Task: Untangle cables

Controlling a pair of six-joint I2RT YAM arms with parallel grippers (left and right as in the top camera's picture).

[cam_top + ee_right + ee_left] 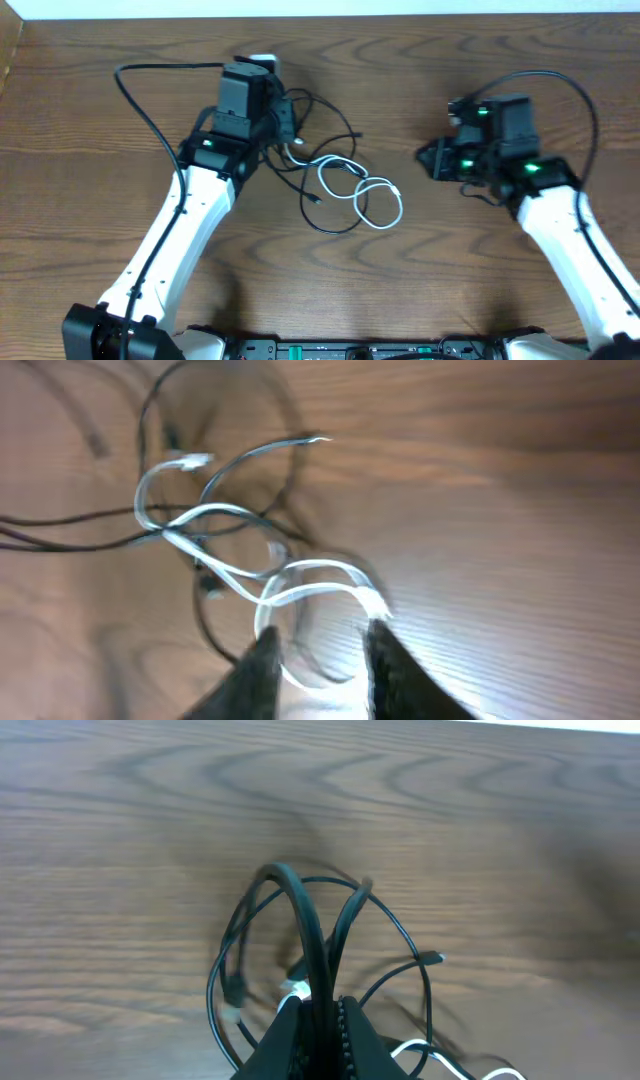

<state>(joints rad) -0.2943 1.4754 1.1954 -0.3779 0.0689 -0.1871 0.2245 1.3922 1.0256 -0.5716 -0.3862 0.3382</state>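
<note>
The cables lie in a loose tangle mid-table. The white cable (pixel 382 185) curls in two loops, and thin black cables (pixel 318 222) loop around and under it. My left gripper (pixel 290 130) is at the tangle's upper left, shut on a black cable (pixel 300 910) that arches up from its jaws (pixel 322 1002); white cable (pixel 420 1050) trails to the right of them. My right gripper (pixel 430 160) hovers to the right of the tangle, apart from it. Its jaws (pixel 320 635) stand open with nothing gripped, and a blurred white loop (pixel 300 572) lies on the table beyond them.
The wooden table (pixel 90 150) runs to a far edge along the top of the overhead view. A small white piece is part of the left gripper. Thick black arm cables (pixel 150 110) arc over the table beside each arm.
</note>
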